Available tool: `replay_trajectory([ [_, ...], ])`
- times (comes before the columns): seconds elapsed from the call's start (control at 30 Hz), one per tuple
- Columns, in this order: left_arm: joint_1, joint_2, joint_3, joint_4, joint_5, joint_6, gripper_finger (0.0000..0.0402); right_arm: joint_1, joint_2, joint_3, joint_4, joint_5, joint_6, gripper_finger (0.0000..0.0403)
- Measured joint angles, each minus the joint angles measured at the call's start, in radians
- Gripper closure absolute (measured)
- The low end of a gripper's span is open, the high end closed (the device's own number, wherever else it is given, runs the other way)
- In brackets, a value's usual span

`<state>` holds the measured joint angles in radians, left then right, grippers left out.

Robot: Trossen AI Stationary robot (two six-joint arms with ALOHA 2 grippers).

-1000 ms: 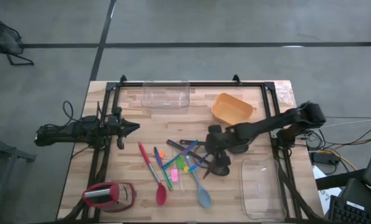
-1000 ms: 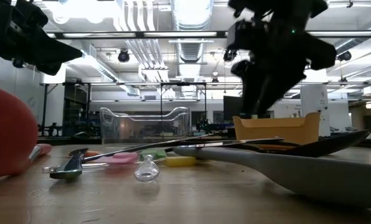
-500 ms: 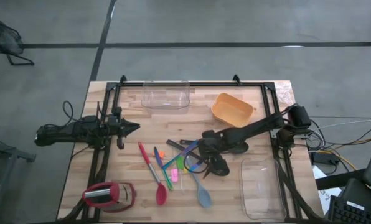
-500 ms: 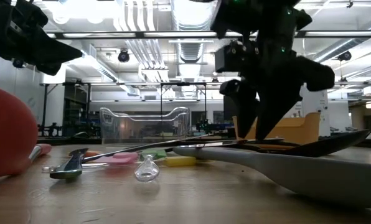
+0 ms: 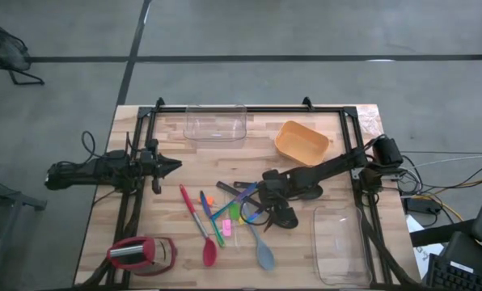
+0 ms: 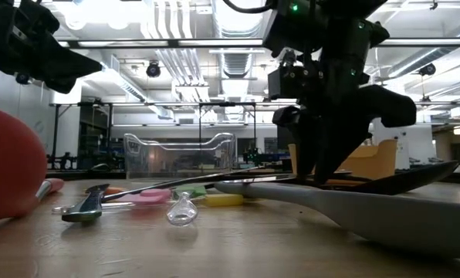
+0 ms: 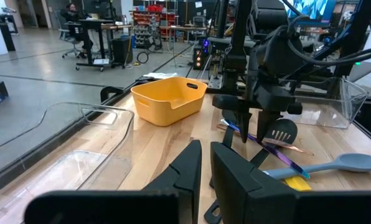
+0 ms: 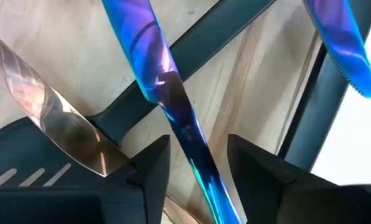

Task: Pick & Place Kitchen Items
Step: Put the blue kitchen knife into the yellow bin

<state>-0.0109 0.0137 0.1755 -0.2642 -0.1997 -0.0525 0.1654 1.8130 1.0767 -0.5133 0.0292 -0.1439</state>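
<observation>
Utensils [image 5: 237, 217] lie heaped mid-tabletop [image 5: 176, 128], between the orange bowl [image 5: 301, 141] and the clear tub [image 5: 342, 242]. We judge them light, stiff and slick, best taken across a slim handle. Our right end effector [image 8: 198, 163] is down in the heap, fingers [image 8: 153, 167] part spread astride an iridescent blue knife [image 8: 167, 93], not visibly pinching it. A metal blade [image 8: 67, 124] and a black spatula [image 7: 279, 132] lie just beside. Our left end effector [image 7: 204, 165] waits at the tabletop's left edge, fingers pressed nearly together, empty.
</observation>
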Motion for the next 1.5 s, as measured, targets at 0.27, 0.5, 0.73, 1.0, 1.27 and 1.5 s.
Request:
replay_trajectory([
  [0.27, 0.0, 0.0, 0.0, 0.0, 0.0, 0.0, 0.0358, 0.0, 0.0, -0.001, 0.0, 0.028, -0.018, 0.0306],
  [0.5, 0.0, 0.0, 0.0, 0.0, 0.0, 0.0, 0.0358, -0.001, 0.0, -0.002, 0.0, 0.029, -0.033, 0.0353],
  [0.73, 0.0, 0.0, 0.0, 0.0, 0.0, 0.0, 0.0358, -0.001, 0.0, -0.002, 0.0, 0.029, -0.033, 0.0352],
  [1.0, 0.0, 0.0, 0.0, 0.0, 0.0, 0.0, 0.0358, 0.0, -0.006, 0.024, -0.03, 0.026, -0.033, 0.0353],
  [1.27, 0.0, 0.0, 0.0, 0.0, 0.0, 0.0, 0.0358, 0.0, -0.009, 0.089, -0.143, 0.026, -0.029, 0.0349],
  [1.5, 0.0, 0.0, 0.0, 0.0, 0.0, 0.0, 0.0358, -0.002, -0.021, 0.129, -0.169, 0.025, -0.029, 0.0353],
])
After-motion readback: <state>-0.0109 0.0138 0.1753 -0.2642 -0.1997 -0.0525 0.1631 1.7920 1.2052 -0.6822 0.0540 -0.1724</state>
